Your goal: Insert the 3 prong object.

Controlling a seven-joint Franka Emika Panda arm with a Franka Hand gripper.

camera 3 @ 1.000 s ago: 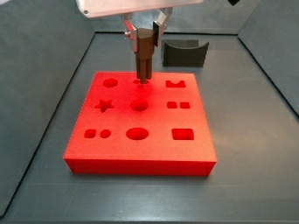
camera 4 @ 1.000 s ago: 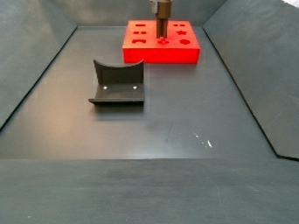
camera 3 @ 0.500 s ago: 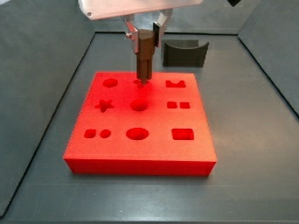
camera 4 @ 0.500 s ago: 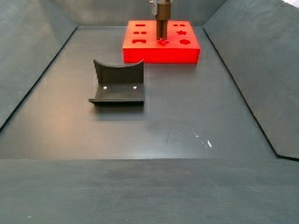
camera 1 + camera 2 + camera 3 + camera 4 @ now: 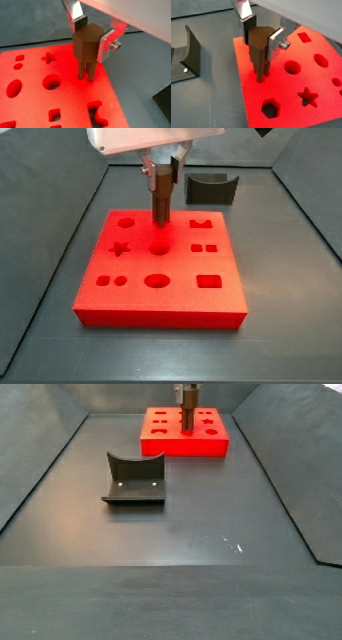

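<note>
Gripper (image 5: 87, 34) sits above the far edge of the red foam block, its flat silver fingers (image 5: 107, 41) clamped on the brown wood-coloured 3 prong object (image 5: 86, 50), which you see held upright between the plates in both wrist views (image 5: 260, 47). The object's thick upper body fills the gap between the dark pads, and its thin prongs (image 5: 87, 72) point straight down below the fingertips, their tips at the surface of the red rectangular foam block with cut-out shapes (image 5: 47, 107); you cannot tell whether they sit in a hole or only touch the top.

In a side view the gripper (image 5: 162, 168) stands in the upper middle of the frame, the brown piece (image 5: 162, 198) reaching down to the block (image 5: 160, 303) near its back row of cut-outs. Behind the block, upper right, stands the dark grey curved holder (image 5: 211, 188). In a side view from the opposite end, that holder (image 5: 134, 480) lies left of centre on the dark floor (image 5: 201, 574), well apart from the block (image 5: 187, 442) at the top.
</note>
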